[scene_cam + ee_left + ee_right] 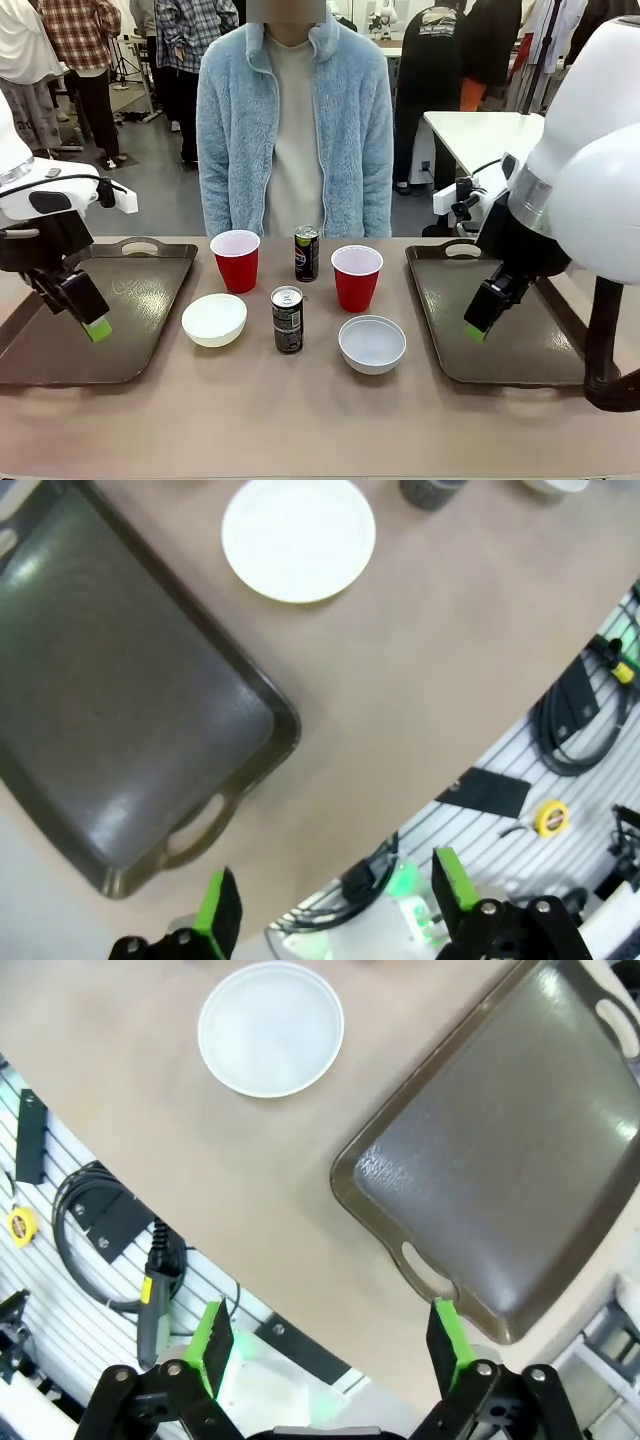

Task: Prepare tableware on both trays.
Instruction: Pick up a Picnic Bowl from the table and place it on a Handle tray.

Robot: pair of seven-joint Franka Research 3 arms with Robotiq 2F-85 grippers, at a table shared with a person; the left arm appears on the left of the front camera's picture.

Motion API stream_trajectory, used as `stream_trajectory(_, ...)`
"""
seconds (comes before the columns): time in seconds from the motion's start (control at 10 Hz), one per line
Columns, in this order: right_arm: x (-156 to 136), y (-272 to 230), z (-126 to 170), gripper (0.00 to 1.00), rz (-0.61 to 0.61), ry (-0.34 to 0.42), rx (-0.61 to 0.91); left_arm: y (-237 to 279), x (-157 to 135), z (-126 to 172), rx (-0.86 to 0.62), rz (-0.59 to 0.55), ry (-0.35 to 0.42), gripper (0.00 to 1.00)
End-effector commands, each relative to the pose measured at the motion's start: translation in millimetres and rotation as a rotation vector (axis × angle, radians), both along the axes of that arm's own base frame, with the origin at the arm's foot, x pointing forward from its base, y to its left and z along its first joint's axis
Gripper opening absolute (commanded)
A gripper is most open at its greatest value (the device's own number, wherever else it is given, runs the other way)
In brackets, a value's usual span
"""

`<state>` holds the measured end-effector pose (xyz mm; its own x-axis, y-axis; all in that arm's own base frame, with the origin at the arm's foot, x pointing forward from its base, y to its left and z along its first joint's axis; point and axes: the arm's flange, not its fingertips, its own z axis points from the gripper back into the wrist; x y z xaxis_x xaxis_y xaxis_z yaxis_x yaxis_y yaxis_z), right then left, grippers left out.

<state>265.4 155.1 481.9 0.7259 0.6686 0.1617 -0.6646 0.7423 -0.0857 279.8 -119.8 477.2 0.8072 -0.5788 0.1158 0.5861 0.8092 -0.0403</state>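
Between the left tray [60,335] and right tray [520,345], mid-frame, everything stands on the table [300,420]: left cup [236,260], right cup [356,277], far can [307,252], near can [287,319], left bowl [214,319], right bowl [372,343], cups and bowls showing plain white insides. My left gripper [335,900] hangs spread wide over its tray, my right gripper [330,1345] likewise.

A lab, with coiled cables [570,720], a tape measure [548,818] and worktables [480,135].

I see my left end effector [97,327] over the left tray [50,352], the right end effector [474,330] over the right tray [530,345], with red cups [236,260], white bowls [214,319], cans [287,319] on the table [300,425] between
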Motion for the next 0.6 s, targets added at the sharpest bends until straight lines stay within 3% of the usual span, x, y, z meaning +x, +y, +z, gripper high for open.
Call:
stream_trajectory(0.0, 21.4, 0.7, -16.2, 1.00, 0.014, -0.001, 0.001, -1.2, 2.1, -6.9, -0.005, -0.004, 0.029, 1.00)
stream_trajectory(0.1, 0.0, 0.0, 0.0, 1.00, 0.000, 0.000, 0.000, 0.0, 0.0, 0.0, 0.000, 0.000, 0.000, 1.00)
stream_trajectory(0.3, 20.7, -52.9, -3.1, 1.00, -0.048, 0.088, 0.325, 23.6, 18.3, 7.3, -0.350, -0.010, 0.116, 1.00)
stream_trajectory(0.5, 22.2, -119.0, -1.4, 1.00, -0.138, 0.099, 0.537, 64.6, 33.0, 19.5, -0.608, -0.002, 0.162, 1.00)
